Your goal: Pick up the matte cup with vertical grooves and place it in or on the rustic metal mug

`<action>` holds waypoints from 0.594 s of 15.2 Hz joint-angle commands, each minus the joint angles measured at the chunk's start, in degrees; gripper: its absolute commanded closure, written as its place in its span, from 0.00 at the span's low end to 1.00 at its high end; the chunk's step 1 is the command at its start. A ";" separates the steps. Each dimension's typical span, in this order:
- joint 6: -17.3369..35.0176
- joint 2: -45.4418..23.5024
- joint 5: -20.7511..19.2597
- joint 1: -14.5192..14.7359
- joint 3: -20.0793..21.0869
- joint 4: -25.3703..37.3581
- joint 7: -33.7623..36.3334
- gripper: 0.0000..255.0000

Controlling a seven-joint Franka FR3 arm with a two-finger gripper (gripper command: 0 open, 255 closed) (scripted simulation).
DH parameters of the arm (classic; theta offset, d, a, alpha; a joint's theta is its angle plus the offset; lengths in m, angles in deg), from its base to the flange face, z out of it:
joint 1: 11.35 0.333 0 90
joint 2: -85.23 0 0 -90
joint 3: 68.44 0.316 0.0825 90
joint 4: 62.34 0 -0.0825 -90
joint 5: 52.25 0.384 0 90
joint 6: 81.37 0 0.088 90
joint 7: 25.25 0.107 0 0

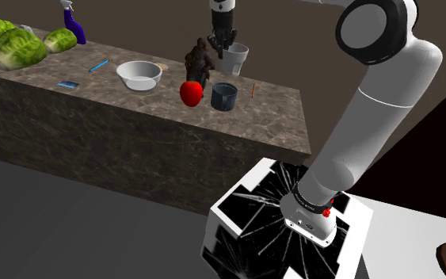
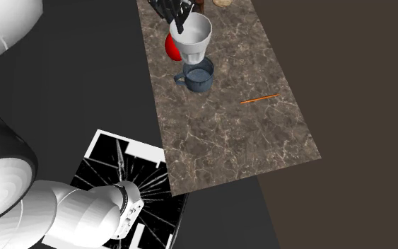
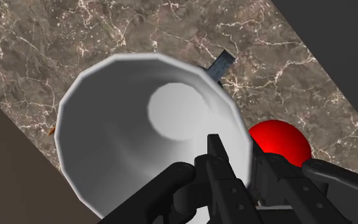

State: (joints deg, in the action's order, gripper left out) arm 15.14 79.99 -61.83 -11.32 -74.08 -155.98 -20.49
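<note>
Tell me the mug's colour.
The mug is dark blue-grey; the second exterior view shows it best.

A white cup (image 2: 192,37) in the end effector (image 2: 179,22), just above the grey-blue mug (image 2: 199,76) on the marbled counter (image 2: 240,141).

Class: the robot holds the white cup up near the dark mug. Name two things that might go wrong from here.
1. The claw pinches the white cup by one side of its rim, so it may tilt or slip.
2. The cup's base could catch the rim of the dark mug and tip it toward the red ball close beside it.
</note>
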 commanded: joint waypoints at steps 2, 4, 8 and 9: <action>1.82 -0.43 0.00 0.01 0.02 -1.38 0.37 1.00; 3.34 -0.41 -0.05 -0.01 0.01 -2.94 0.60 1.00; 6.34 -0.52 -0.14 -0.05 -0.02 -5.86 1.06 1.00; 7.09 -0.58 -0.16 -0.06 -0.02 -6.55 1.17 1.00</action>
State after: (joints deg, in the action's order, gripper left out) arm 21.34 79.39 -61.95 -11.40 -74.13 -161.67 -19.52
